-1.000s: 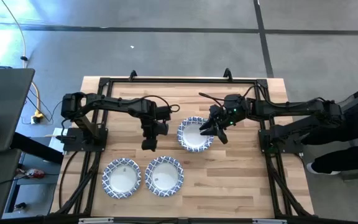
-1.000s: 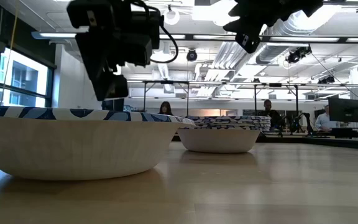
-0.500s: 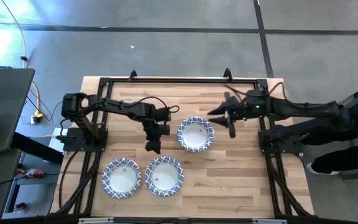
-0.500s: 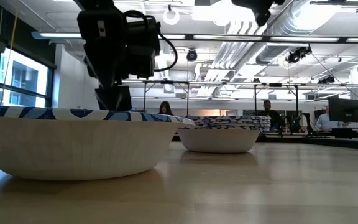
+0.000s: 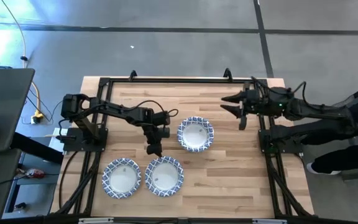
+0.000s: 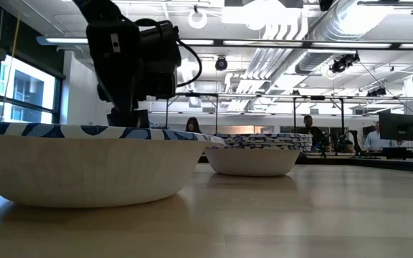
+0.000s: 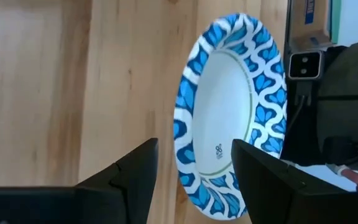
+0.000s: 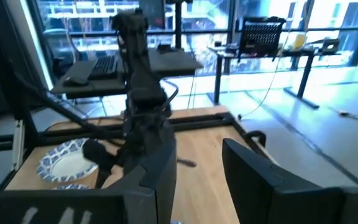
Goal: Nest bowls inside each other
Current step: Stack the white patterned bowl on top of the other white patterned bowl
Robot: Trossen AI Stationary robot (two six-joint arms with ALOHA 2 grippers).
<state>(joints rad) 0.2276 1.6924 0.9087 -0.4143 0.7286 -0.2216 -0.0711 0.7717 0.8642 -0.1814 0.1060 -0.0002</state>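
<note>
A stack of nested blue-rimmed white bowls (image 5: 196,134) sits mid-table and shows in the low view as the stack (image 6: 253,153). Two single bowls rest on their bases near the near edge: one at the left (image 5: 122,177), one beside it (image 5: 164,176). My left gripper (image 5: 154,150) is open and points down over the far rim of the second single bowl (image 7: 235,118). Its fingers stand on either side of that rim (image 7: 185,165). My right gripper (image 5: 232,106) is open, raised near the far right of the table, away from the bowls.
A black frame (image 5: 166,79) runs around the table's far and side edges. Bare wood lies right of the stack and near the near right corner (image 5: 247,180). The big near bowl (image 6: 84,168) hides the left gripper's fingertips in the low view. People sit far behind the table.
My right gripper has drawn back from over the stack toward the table's right and far edge, rising out of the low view. My left gripper has moved toward the near edge and down, to the far rim of a near single bowl. No bowl has moved.
</note>
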